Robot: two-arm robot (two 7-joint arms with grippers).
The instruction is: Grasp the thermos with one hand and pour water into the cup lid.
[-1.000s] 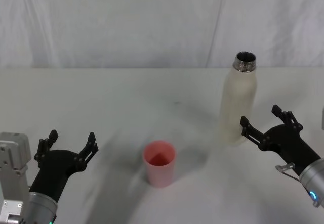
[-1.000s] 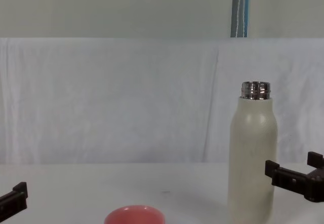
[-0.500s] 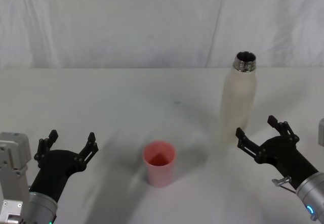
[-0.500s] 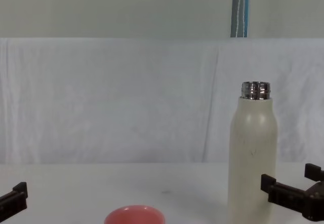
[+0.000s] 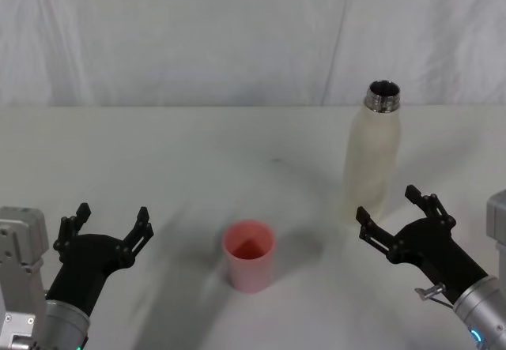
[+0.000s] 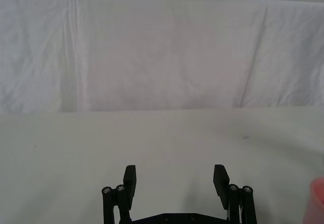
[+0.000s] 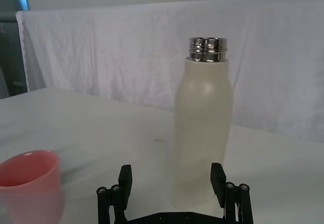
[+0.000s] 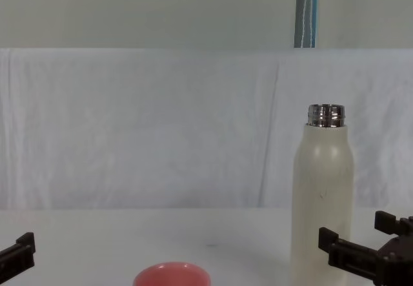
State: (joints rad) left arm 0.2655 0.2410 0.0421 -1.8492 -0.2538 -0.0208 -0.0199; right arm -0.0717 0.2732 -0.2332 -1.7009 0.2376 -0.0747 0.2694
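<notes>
Two spread grippers are hovering low over the white table.
Right gripper is sitting just before the upright thermos; left gripper is idling beside the pink cup lid.

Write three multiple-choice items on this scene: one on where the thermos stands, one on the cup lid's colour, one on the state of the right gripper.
1. Where does the thermos stand, seen from the head view?
A. Left of the cup lid
B. Farther back than the cup lid and to its right
C. Inside the cup lid

2. What colour is the cup lid?
A. Salmon pink
B. Blue
C. Green

3. How is the right gripper?
A. Shut on the thermos
B. Shut on the cup lid
C. Open, holding nothing

Answers: 1 B, since the thermos rises behind and right of the lid. 2 A, as its wall and rim show pink. 3 C, as its fingers are spread just in front of the thermos.
</notes>
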